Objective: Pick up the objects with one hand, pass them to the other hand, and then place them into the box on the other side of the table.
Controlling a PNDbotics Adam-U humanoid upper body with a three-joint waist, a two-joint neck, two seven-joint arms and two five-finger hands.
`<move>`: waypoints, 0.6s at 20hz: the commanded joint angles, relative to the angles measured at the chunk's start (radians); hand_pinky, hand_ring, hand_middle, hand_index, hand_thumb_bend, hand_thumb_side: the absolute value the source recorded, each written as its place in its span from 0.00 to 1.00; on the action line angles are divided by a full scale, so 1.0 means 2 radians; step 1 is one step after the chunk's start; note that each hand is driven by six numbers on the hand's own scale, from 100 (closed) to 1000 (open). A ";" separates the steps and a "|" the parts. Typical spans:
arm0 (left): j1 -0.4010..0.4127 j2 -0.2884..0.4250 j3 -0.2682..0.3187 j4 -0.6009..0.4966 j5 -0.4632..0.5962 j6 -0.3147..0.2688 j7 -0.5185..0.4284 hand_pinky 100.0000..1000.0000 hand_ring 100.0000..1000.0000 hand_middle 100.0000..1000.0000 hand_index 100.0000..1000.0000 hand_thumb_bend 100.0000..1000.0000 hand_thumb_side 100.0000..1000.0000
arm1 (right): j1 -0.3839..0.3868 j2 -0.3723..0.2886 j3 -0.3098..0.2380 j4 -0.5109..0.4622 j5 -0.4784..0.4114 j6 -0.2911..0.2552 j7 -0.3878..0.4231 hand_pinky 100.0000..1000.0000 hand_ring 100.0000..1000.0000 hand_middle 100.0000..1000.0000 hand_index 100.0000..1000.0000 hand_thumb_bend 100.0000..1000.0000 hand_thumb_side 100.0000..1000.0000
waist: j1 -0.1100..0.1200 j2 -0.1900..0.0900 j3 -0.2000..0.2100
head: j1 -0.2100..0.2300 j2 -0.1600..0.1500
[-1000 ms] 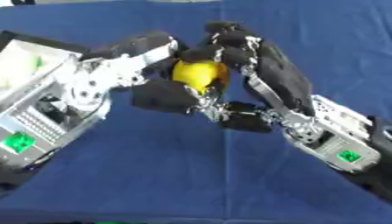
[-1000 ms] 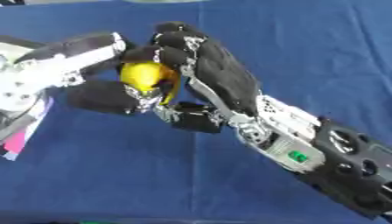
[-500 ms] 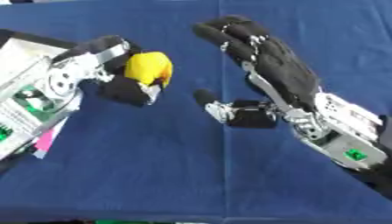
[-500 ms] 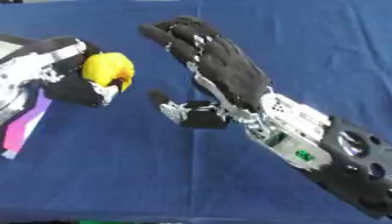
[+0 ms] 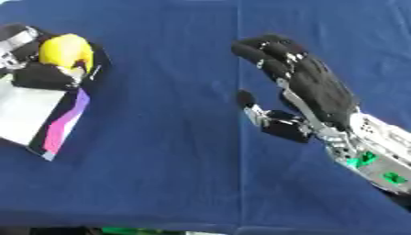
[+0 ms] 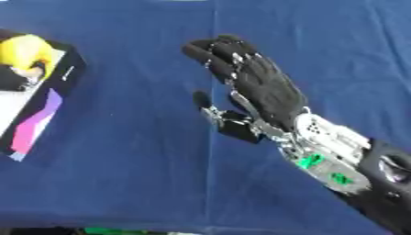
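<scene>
A yellow rounded object (image 5: 66,52) is held in my left hand (image 5: 41,73), whose fingers curl round it, at the far left above the box (image 5: 47,117). The box is black-walled with a white floor and a pink and purple flap. My right hand (image 5: 309,87) hovers over the middle right of the blue table, fingers relaxed and spread, thumb out, holding nothing.
A blue cloth (image 5: 160,174) covers the whole table. The box's near corner (image 6: 18,153) juts toward the lower left. My right forearm (image 6: 345,167) crosses the lower right corner.
The yellow object passed from between both hands into my left hand, which carried it left over the box. My right hand let go, opened and drew back to the right.
</scene>
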State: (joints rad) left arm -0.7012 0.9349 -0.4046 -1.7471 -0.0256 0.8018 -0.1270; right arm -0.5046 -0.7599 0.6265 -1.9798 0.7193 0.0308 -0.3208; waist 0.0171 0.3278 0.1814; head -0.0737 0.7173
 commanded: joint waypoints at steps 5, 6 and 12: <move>0.039 0.057 0.070 0.040 0.054 -0.043 0.054 0.73 0.49 0.28 0.48 0.00 0.19 | 0.052 -0.042 -0.027 -0.010 0.039 -0.044 -0.031 0.90 0.85 0.80 0.88 0.10 0.00 | -0.010 -0.018 -0.016 | 0.038 -0.009; 0.042 0.058 0.076 0.050 0.057 -0.049 0.059 0.73 0.50 0.28 0.49 0.00 0.19 | 0.063 -0.050 -0.037 -0.010 0.042 -0.050 -0.043 0.90 0.85 0.78 0.87 0.11 0.00 | -0.011 -0.018 -0.019 | 0.043 -0.009; 0.044 0.051 0.083 0.103 0.052 -0.092 0.060 0.74 0.54 0.36 0.57 0.00 0.19 | 0.107 -0.093 -0.128 -0.010 -0.075 -0.058 -0.092 0.87 0.79 0.74 0.86 0.00 0.00 | -0.015 -0.017 -0.031 | 0.061 -0.016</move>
State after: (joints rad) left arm -0.6031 1.0042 -0.2596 -1.5521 0.0822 0.6393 -0.0068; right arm -0.2859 -0.8981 0.4197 -1.9810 0.6274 -0.0821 -0.4841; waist -0.0151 0.3193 0.1179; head 0.0397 0.6997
